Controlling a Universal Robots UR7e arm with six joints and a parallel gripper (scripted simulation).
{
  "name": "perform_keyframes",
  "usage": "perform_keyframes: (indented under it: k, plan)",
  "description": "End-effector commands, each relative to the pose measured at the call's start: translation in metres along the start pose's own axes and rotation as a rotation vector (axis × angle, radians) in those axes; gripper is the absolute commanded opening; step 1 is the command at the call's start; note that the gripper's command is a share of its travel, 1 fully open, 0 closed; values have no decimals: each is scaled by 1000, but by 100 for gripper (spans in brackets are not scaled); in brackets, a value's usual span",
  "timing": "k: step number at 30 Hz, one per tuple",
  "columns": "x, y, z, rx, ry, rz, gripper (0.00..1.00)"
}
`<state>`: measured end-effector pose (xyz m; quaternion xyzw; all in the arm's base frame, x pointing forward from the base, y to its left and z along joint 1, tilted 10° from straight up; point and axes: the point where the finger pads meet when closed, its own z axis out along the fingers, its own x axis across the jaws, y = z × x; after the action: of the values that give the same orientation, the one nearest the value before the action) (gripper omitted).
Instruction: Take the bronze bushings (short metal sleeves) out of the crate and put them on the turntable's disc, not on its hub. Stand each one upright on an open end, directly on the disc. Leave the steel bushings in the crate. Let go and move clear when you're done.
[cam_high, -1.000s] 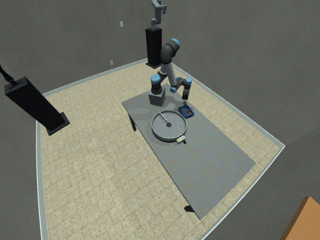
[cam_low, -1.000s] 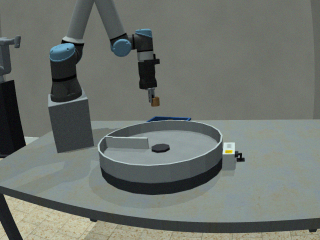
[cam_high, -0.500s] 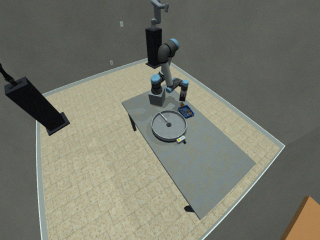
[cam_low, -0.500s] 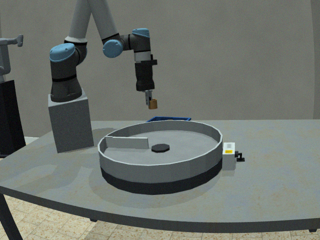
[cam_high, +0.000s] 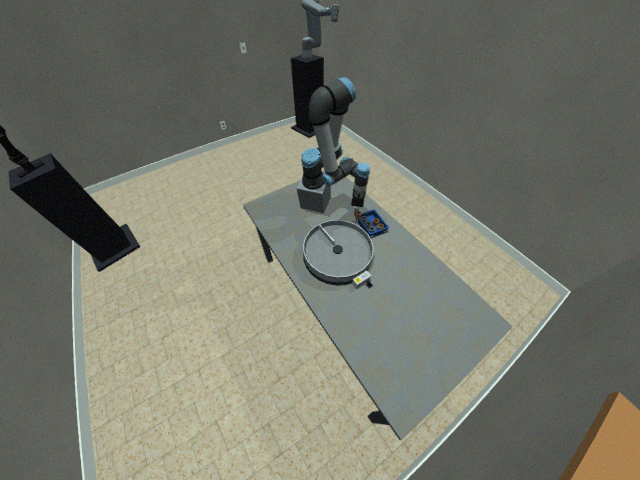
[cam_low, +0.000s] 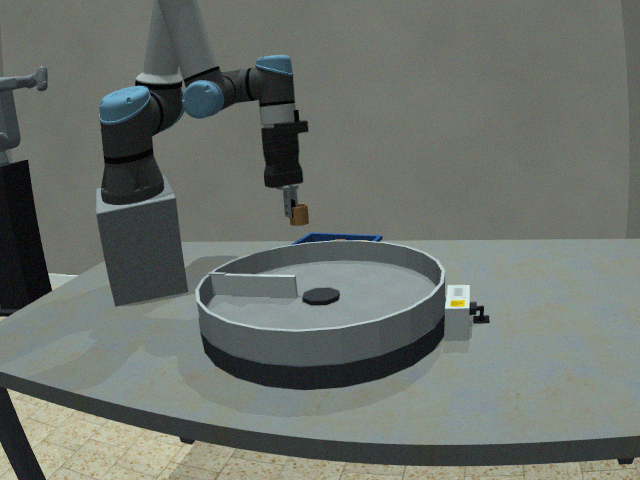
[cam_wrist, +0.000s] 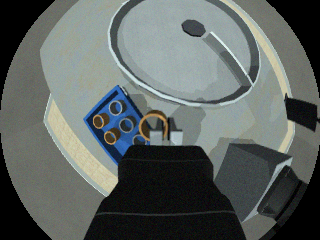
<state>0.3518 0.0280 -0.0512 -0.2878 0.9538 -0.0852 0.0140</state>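
The end effector grips one bushing by its wall, aloft; none stands on the disc; at least two bronze ones remain in the crate

The place resembled a robotics lab, with a pedestal-mounted arm at top centre of the top view.
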Motion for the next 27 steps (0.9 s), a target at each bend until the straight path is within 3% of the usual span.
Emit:
perform_keyframes:
  k: [1, 27]
  plan:
    - [12, -15, 0, -2, -5, -2, 0]
    - [74, -86, 0, -2, -5, -2, 0]
